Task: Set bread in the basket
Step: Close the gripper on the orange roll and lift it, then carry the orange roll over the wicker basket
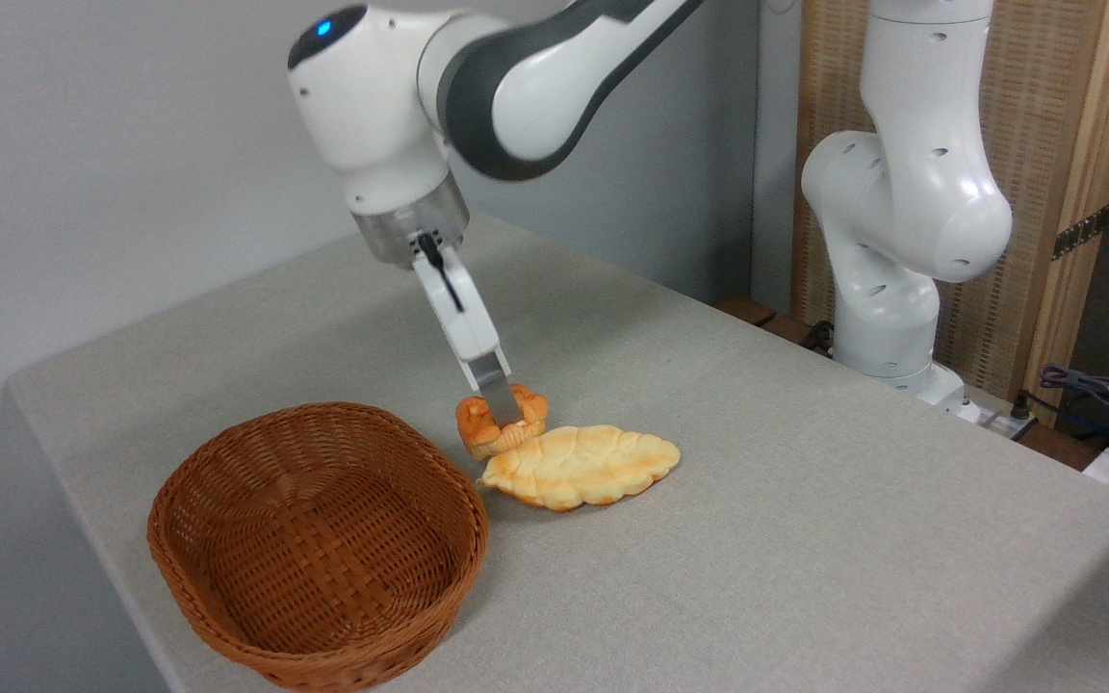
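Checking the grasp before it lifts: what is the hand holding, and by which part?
The hand has come down from above on the small knotted bun, with one finger at its twisted top; the other finger is hidden, so whether it is holding the bun cannot be told.

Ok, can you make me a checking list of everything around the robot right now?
Surface: grey table, no spills seen.
Job's things: bun on the table beside the basket; basket has nothing in it.
Clutter: flat braided loaf lying against the bun.
Gripper: gripper down on the bun, a finger pressed into its top; other finger hidden, so grip cannot be told.
Cables: bundle at the far right edge, off the table.
Surroundings: grey wall, wooden panel behind the arm's base.
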You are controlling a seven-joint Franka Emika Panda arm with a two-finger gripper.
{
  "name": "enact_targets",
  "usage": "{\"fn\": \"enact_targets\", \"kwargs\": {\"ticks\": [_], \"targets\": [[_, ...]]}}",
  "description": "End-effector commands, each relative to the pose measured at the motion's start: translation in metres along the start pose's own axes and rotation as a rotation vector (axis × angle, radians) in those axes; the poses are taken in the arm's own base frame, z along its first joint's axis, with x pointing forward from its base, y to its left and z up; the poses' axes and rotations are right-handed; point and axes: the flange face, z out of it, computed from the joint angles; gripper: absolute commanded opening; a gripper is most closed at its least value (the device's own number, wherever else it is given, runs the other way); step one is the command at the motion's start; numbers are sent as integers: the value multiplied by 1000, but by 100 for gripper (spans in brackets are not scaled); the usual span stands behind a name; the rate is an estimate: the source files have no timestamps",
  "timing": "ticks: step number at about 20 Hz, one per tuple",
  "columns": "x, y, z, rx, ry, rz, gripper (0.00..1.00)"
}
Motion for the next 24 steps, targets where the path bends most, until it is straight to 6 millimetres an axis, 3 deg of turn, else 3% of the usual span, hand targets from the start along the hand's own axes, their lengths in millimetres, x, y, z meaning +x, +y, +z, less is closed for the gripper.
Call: {"fn": "enact_targets", "kwargs": {"ticks": [1, 7, 10, 11, 12, 14, 16, 24], "targets": [[-25, -12, -35, 9, 33, -31, 29], [-39, -30, -69, 57, 110, -78, 34], [-37, -44, -85, 131, 169, -93, 40], [-34, -49, -85, 156, 188, -98, 45], [-34, -55, -86, 181, 208, -111, 63], [-27, -62, -87, 215, 255, -122, 86], [-26, -65, -84, 220, 255, -118, 100], [-27, -66, -85, 233, 253, -114, 100]]}}
